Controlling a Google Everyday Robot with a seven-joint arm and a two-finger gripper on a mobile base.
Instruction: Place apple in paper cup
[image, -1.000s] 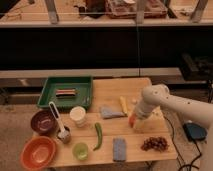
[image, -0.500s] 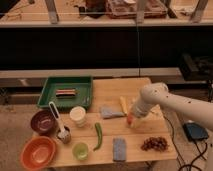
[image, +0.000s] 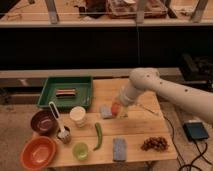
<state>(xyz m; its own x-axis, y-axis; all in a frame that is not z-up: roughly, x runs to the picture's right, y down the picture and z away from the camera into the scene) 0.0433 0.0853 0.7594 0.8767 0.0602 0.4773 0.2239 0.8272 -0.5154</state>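
The apple is a small red-orange fruit held in my gripper, just above the middle of the wooden table. The gripper hangs from the white arm that reaches in from the right, and it is shut on the apple. The cream-white paper cup stands upright to the left of the gripper, about a cup's width and a half away, in front of the green tray.
A grey cloth lies just left of the apple. A green chilli, a small green cup, a blue sponge and dark grapes lie in front. A purple bowl, a brush and an orange bowl sit at the left.
My gripper has moved left and away from the table's front right, carrying the apple toward the paper cup. Nothing else on the table has moved.
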